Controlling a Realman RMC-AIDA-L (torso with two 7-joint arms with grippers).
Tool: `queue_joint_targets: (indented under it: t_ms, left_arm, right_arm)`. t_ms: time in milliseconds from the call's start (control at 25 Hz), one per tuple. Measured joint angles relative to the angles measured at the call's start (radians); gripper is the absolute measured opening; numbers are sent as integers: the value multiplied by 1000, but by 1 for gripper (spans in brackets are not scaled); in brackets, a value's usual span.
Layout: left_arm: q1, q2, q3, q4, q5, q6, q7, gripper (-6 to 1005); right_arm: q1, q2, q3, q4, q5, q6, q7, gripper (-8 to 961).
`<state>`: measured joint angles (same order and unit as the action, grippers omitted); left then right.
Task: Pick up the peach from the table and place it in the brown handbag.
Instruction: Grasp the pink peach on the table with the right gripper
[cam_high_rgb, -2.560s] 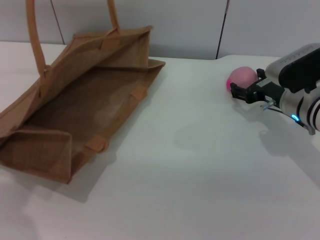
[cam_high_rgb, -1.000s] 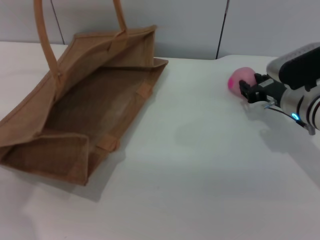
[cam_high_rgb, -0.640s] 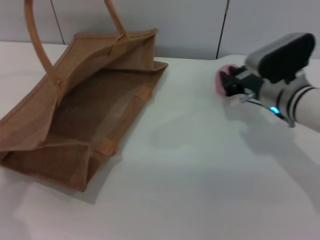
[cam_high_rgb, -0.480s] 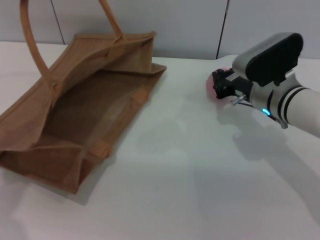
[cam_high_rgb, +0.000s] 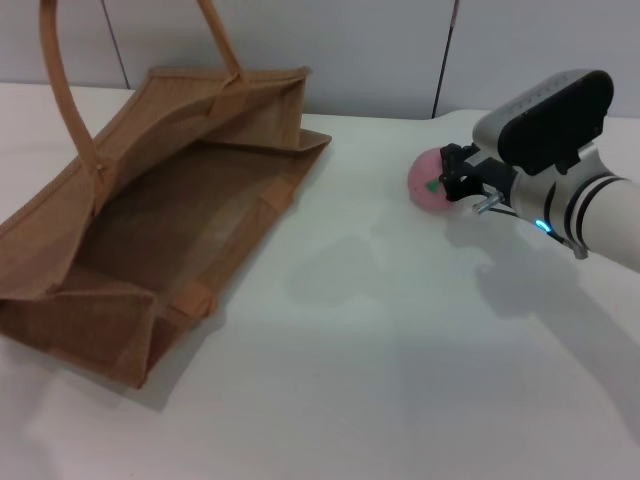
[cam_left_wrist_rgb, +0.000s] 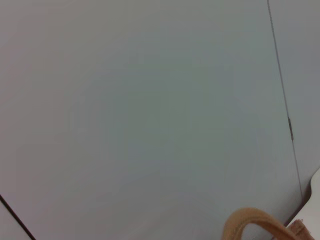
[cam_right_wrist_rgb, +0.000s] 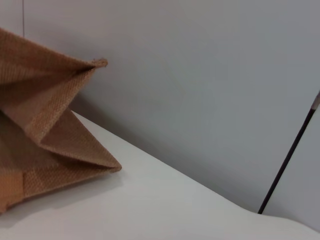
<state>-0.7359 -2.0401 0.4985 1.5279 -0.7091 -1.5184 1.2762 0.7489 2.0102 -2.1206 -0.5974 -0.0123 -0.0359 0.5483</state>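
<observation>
Head view: the peach (cam_high_rgb: 428, 183) is on the table beside my shut right gripper (cam_high_rgb: 452, 184). It's sitting at the fingertips, so it could slip before reaching the handbag (cam_high_rgb: 170, 230).

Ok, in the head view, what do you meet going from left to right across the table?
brown handbag, lying open on its side with its handles up → bare stretch of white table → peach → right gripper, shut beside the peach, with its arm running off to the right.
</observation>
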Motion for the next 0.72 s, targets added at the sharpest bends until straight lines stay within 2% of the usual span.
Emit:
queue_joint_targets:
  t_ms: [120, 360, 560, 720]
  left_arm:
    - [-1, 0, 0, 0, 0, 0, 0, 106]
    - [-1, 0, 0, 0, 0, 0, 0, 105]
    - [3, 1, 0, 0, 0, 0, 1, 105]
    - [5, 1, 0, 0, 2, 0, 2, 106]
  right_arm:
    - [7, 0, -7, -1, 0, 11, -4, 10]
    - [12, 5, -7, -19, 8, 47, -5, 153]
    - [5, 3, -27, -131, 6, 151, -6, 358]
    - [3, 0, -44, -166, 8, 189, -7, 561]
